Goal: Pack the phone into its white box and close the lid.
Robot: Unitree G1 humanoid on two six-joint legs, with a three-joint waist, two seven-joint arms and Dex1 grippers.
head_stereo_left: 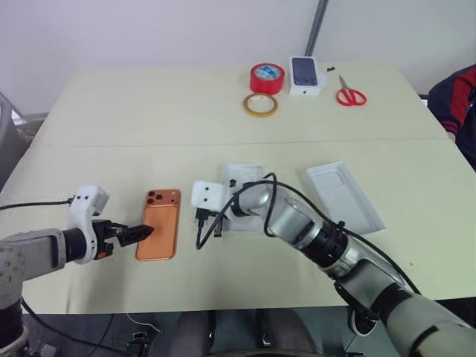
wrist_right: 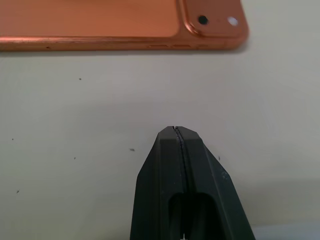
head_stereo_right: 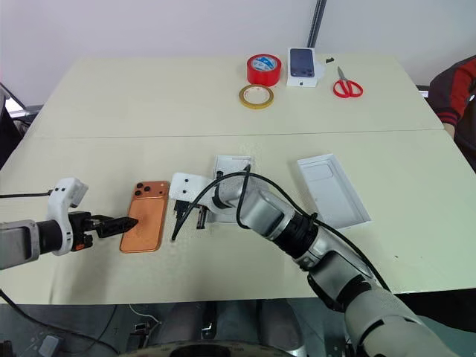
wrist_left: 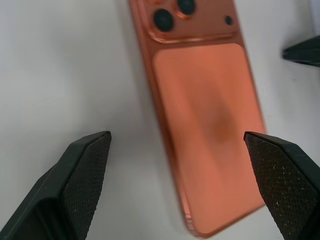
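Left gripper (head_stereo_left: pixel 146 231) is hovering wide open at the phone's (head_stereo_left: pixel 160 223) near left edge, holding nothing; right gripper (wrist_right: pixel 178 131) is sitting pinched shut, empty, just right of the phone.

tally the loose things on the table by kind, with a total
phones: 1, orange-copper smartphone
white box parts: 2, shallow tray, part behind the right arm
printed phone boxes: 1
tape rolls: 2, red, tan
red-handled scissors: 1
total: 7
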